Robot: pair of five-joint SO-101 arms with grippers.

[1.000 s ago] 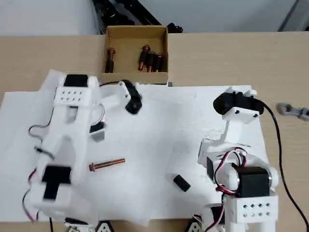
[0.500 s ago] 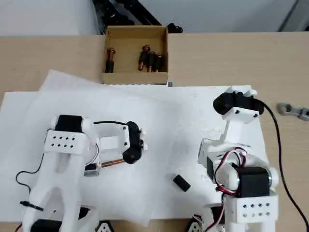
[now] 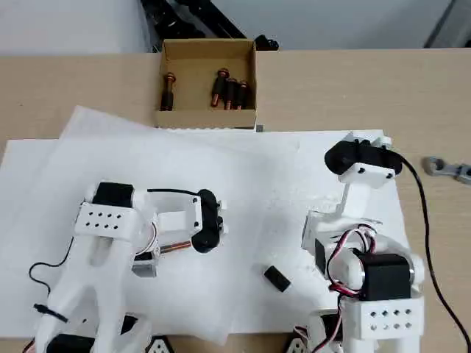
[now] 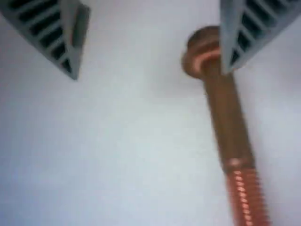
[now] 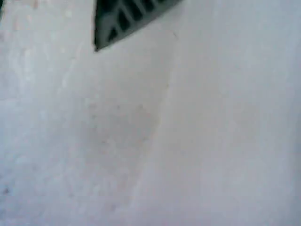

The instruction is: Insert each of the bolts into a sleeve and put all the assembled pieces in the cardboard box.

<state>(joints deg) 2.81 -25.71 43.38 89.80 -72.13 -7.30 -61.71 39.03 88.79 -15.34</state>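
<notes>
The wooden table (image 3: 331,88) carries the cardboard box (image 3: 208,118) at its far side. A white foam sheet (image 3: 280,184) spreads out from the box's front wall toward the arms. The left arm (image 3: 99,243) stands in front of the box and off to its left, well apart from it. The right arm (image 3: 368,272) stands in front of the box and far to its right.

The box holds four assembled pieces. One (image 3: 169,90) lies alone by its left wall, and three (image 3: 229,90) lie grouped by its right wall.

The left gripper (image 4: 148,70) hangs low over the sheet with its jaws spread wide. It holds nothing, and one finger is just beside the head of the loose copper bolt (image 4: 225,122). That bolt lies flat on the sheet, well in front of the box. Whether the right gripper (image 3: 346,158) is open or closed cannot be told.

A small black sleeve (image 3: 277,277) lies on the sheet, farther from the box than the bolt and to its right.
</notes>
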